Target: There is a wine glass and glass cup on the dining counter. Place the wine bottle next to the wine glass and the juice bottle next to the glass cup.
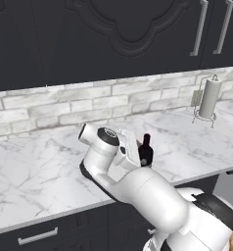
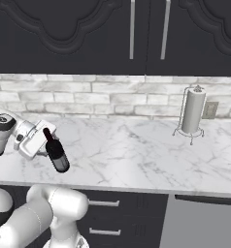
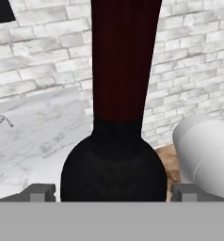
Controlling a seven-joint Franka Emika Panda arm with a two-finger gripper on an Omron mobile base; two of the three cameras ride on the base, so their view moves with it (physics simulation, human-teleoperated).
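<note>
Left base view
- Wine bottle (image 1: 146, 151): centre of the frame, dark body, dark red top, just right of the white hand; it appears to be off the marble counter (image 1: 35, 171).
- Paper towel holder (image 1: 208, 99): upper right, standing at the brick wall, well apart from the bottle.

Right base view
- Wine bottle (image 2: 55, 150): left of centre, tilted, neck leaning to the upper left toward the hand, base apparently clear of the marble.
- Gripper (image 2: 45, 144): at the bottle's upper body; finger contact is hard to make out here.

Hand view
- Wine bottle (image 3: 116, 141): centre, shoulder low, neck running to the top edge.
- Finger tips (image 3: 38, 193): one at each lower side, set wide, flanking the shoulder.
- Pincer state: wide apart around the bottle's body; by its tilt off the counter, judged held.

Handling (judgement)
- Bottle: rigid, likely heavy, smooth and slippery, breakable.
- Hold: on the wide body below the shoulder, not the narrow neck.
</note>
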